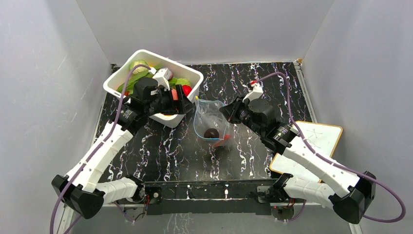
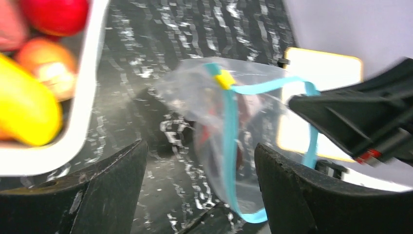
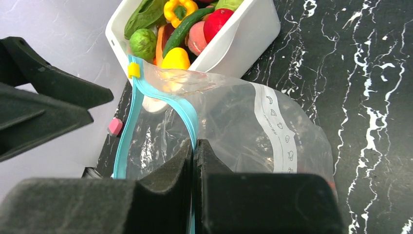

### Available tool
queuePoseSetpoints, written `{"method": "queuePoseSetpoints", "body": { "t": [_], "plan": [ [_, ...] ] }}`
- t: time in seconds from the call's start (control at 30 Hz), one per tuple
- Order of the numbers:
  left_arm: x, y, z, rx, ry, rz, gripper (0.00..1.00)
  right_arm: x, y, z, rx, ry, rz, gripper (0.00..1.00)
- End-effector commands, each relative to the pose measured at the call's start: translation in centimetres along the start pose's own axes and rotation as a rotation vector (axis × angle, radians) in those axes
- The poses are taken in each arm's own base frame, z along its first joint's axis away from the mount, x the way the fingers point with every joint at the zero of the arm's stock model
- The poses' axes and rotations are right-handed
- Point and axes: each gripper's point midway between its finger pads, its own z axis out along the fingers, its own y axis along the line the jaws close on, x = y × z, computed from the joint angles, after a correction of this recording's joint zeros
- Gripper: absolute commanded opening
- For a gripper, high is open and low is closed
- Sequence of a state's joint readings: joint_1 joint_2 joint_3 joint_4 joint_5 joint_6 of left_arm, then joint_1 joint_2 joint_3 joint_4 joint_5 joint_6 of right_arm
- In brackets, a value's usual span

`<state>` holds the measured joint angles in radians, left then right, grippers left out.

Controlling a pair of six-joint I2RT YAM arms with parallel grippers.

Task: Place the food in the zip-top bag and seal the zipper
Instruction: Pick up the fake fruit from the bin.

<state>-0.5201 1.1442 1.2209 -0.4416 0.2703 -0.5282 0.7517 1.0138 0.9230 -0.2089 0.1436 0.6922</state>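
Observation:
The clear zip-top bag (image 1: 210,122) stands open at mid-table, with a dark purple piece (image 1: 211,132) and a red-orange piece (image 1: 220,142) inside. My right gripper (image 1: 225,111) is shut on the bag's light-blue zipper strip (image 3: 131,122), pinching the rim (image 3: 194,146) and holding the mouth up. A yellow slider (image 3: 133,69) sits at the strip's end. My left gripper (image 1: 187,105) is open and empty, at the tub's near right corner, just left of the bag (image 2: 195,92). More food fills the white tub (image 1: 191,73): yellow pepper (image 3: 179,9), red piece (image 3: 216,22), green ball (image 3: 143,44).
A white board (image 1: 311,141) lies at the table's right edge, under the right arm. A small pink piece (image 3: 115,126) lies on the table beyond the bag. Grey walls enclose the table on three sides.

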Motion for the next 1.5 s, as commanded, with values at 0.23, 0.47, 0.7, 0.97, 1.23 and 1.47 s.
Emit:
{"method": "queuePoseSetpoints", "body": {
  "t": [0.23, 0.47, 0.7, 0.97, 1.23, 1.47],
  "plan": [
    [-3.2, 8.6, -4.1, -0.552, -0.102, 0.129, 0.92, -1.4, 0.4, -1.5, -0.033, -0.070, -0.016, 0.00],
    [-3.3, 12.3, -1.6, -0.660, -0.006, 0.113, 0.98, -1.7, 0.4, -2.1, -0.030, -0.076, -0.032, 0.00],
    [-3.9, 16.8, 0.4, -0.720, 0.044, 0.017, 0.90, -2.1, 0.7, -2.2, -0.038, -0.083, -0.044, 0.00],
    [-3.6, 18.8, 3.2, -0.702, 0.069, -0.042, 0.79, -2.0, 0.6, -2.0, -0.036, -0.082, -0.053, 0.00],
    [-2.5, 20.5, 5.7, -0.694, 0.120, -0.053, 0.74, -1.9, 0.7, -1.8, -0.039, -0.076, -0.052, 0.00],
    [-0.9, 22.0, 7.1, -0.714, 0.180, -0.077, 0.73, -1.9, 0.8, -1.6, -0.041, -0.072, -0.054, 0.00]
  ]
}}
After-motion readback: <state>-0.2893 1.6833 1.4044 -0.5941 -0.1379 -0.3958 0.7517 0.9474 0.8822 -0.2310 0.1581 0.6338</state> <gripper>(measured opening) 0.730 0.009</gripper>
